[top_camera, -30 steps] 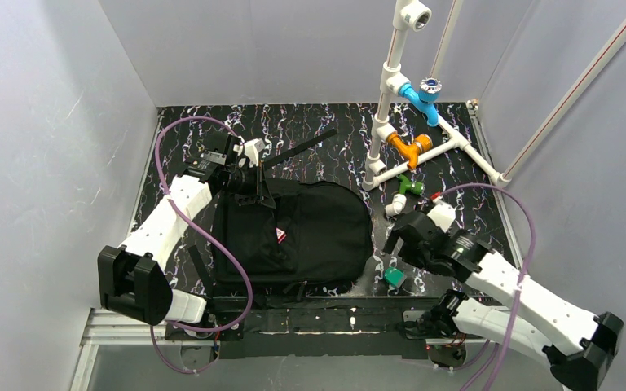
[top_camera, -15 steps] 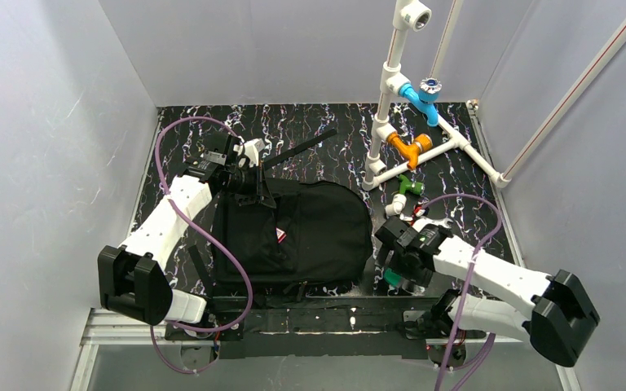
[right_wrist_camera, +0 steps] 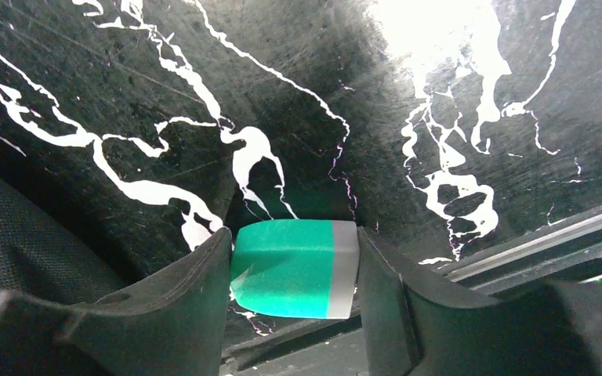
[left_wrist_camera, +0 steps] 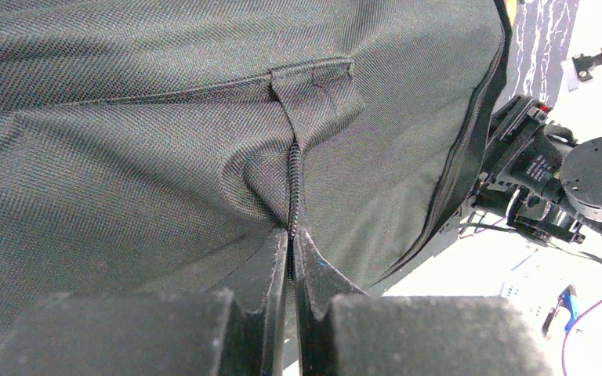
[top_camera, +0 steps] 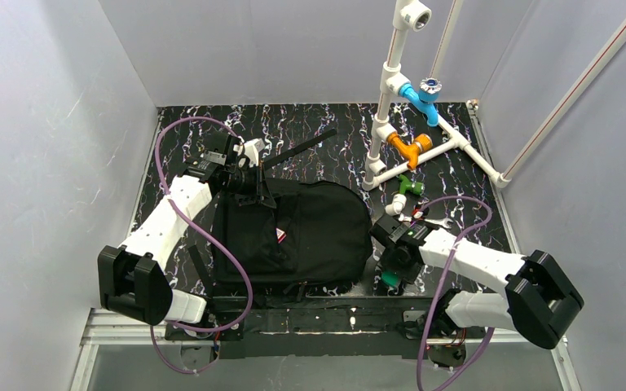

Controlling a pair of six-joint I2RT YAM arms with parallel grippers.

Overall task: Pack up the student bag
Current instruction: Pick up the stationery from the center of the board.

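The student bag [top_camera: 293, 232] lies flat in the middle of the black marbled table [top_camera: 326, 142], exactly where it lay a second ago, with its rounded end pointing right and a small red-and-white label on its front. It is black woven fabric, and one webbing strap [top_camera: 297, 152] sticks out stiffly past its far-left corner. Up close, the zip coil [left_wrist_camera: 292, 184] runs shut up to a stitched fabric tab, so the inside is hidden.

The left gripper [left_wrist_camera: 291, 235] hasn't budged. Its fingers are pinched tight on the student bag right at that zip line, at the bag's far-left corner.

The change is all on the right. The right gripper [top_camera: 395, 265] has dropped from beside the bag's right edge down onto the green block [right_wrist_camera: 294, 268], and the arm has folded in closer. Both fingers now press against the block's ends, green on one side and grey on the other. The block sits on the table, just off the bag's right edge and near the front rail.

Farther back on the right stands a white pipe frame [top_camera: 387, 98] with blue, orange and green fittings.
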